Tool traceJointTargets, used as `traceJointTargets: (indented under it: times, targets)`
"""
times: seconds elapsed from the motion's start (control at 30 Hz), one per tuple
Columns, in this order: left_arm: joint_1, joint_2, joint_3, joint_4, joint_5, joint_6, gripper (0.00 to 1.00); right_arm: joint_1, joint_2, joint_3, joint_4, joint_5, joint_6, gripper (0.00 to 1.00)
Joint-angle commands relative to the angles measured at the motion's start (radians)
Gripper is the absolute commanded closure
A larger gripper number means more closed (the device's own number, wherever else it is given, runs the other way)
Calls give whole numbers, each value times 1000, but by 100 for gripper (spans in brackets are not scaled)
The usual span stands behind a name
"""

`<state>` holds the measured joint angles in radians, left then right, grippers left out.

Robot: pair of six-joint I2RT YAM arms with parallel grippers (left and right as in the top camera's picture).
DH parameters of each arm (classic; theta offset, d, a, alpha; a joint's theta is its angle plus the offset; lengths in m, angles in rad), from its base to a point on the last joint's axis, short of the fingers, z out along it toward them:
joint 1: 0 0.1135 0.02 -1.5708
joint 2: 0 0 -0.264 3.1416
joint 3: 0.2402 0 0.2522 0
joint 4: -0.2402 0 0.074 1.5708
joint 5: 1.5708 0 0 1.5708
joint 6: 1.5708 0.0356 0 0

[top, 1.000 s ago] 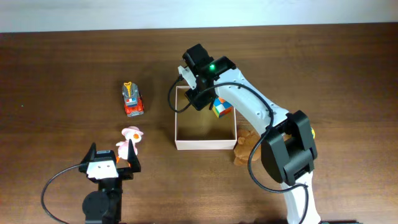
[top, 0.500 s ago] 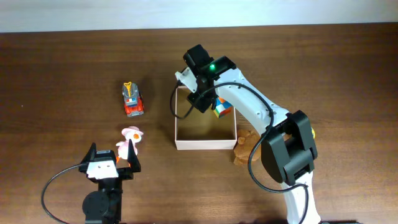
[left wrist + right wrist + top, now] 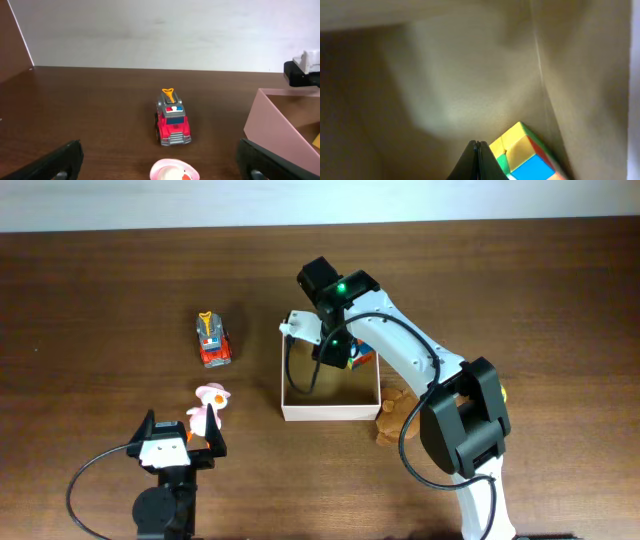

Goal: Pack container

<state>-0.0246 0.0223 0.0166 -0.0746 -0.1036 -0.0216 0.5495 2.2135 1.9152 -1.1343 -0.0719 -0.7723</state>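
The container (image 3: 330, 411) is a square shallow box with white walls and a tan inside, right of the table's centre. A colourful cube (image 3: 362, 357) lies in its far right corner, mostly under my right arm. In the right wrist view the cube (image 3: 525, 155) sits just right of my right gripper (image 3: 477, 150), which is shut with nothing between its fingers and points down into the container (image 3: 460, 85). My left gripper (image 3: 160, 167) stands open near the front edge, its right finger over a pink-hatted figure (image 3: 174, 171). The red toy truck (image 3: 172, 124) lies beyond it.
The toy truck (image 3: 212, 340) lies left of the container and the pink-hatted figure (image 3: 208, 408) stands in front of it. A brown teddy (image 3: 393, 415) lies against the container's front right corner. In the left wrist view the container's wall (image 3: 277, 127) is at the right.
My right gripper has shut and swung from the container's far left corner toward the cube, tipping down into the box. The left arm has not moved.
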Motion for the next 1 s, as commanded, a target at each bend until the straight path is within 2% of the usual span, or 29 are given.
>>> traceJointTargets:
  times: [0.0,0.1,0.67,0.97]
  targets:
    - [6,-9,-7,2,10,15,1,-1,5,12,-3,-6,-125,96]
    - [6,-9,-7,2,10,15,1,-1,5,5,-3,-6,-167,96]
    - [6,-9,-7,2,10,15,1,-11,73,-3,21,9,-200,96]
    - [6,-9,-7,2,10,15,1,-55,73,-3,11,113,-200,96]
